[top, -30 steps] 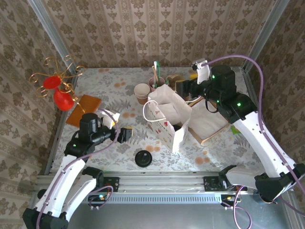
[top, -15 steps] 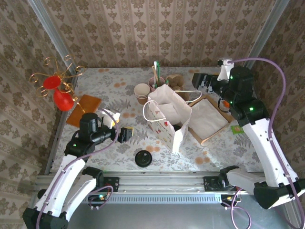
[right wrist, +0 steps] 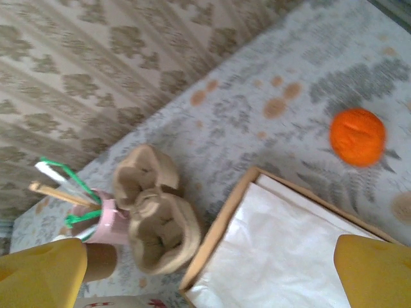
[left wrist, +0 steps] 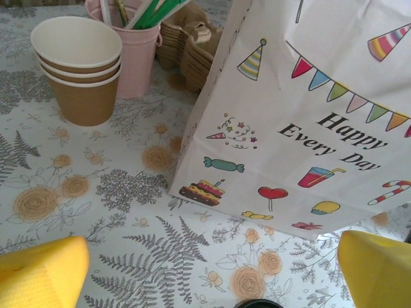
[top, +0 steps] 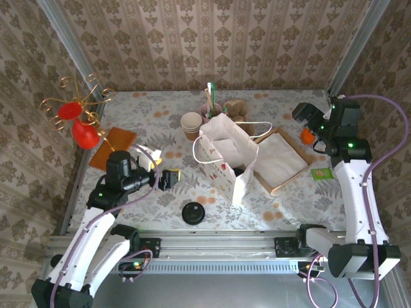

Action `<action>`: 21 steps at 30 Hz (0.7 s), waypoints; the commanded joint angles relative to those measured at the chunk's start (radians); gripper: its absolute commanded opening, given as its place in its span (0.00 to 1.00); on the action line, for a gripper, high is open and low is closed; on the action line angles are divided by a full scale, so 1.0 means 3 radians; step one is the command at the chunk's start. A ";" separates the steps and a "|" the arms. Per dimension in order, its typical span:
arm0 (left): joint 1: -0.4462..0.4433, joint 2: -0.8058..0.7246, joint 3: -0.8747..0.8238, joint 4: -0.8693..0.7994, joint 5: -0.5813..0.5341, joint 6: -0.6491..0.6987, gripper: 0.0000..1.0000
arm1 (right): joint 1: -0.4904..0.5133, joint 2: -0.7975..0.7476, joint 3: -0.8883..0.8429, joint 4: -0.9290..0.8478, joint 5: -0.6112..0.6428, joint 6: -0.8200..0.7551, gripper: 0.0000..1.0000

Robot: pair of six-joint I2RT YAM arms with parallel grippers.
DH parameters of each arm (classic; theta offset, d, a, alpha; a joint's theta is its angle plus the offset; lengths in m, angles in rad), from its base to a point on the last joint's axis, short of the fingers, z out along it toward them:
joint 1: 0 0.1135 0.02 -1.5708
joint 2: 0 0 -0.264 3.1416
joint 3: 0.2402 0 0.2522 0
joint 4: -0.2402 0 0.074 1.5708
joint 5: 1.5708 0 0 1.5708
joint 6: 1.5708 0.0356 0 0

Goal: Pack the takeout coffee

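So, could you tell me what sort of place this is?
Probably a staged robot test booth dressed as a takeout counter: patterned beige wallpaper panels, stacked beige paper cups and a white printed paper bag.

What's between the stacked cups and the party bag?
In the left wrist view, a pink bucket holding sticks, with brown pulp cup carriers behind it, stands between the stacked cups and the white bag.

We see a lab booth dressed as a home: wallpapered panels point(top: 212, 45), a flower-printed surface point(top: 141, 119) (bare aluminium rail point(top: 218, 247) along its near edge).
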 commanded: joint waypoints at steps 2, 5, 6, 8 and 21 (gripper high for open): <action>0.0026 0.0004 0.0023 0.0125 0.0124 -0.0130 1.00 | -0.0078 0.0117 -0.0087 -0.0245 -0.0071 0.0092 1.00; 0.0026 0.0024 0.0029 0.0183 0.0177 -0.0137 1.00 | -0.0090 0.0306 -0.0200 -0.0339 -0.0074 0.0050 1.00; 0.0026 0.0020 0.0014 0.0208 0.0195 -0.0105 1.00 | -0.0088 0.0383 -0.0253 -0.0353 -0.0102 0.0048 1.00; 0.0032 -0.0005 -0.0025 0.0248 0.0206 -0.0091 1.00 | -0.0088 0.0532 -0.0366 -0.0359 -0.0166 0.0055 1.00; 0.0042 -0.0108 -0.0054 0.0216 0.0218 -0.0025 1.00 | 0.0534 0.1765 -0.0143 -0.0610 0.0184 -0.0456 0.99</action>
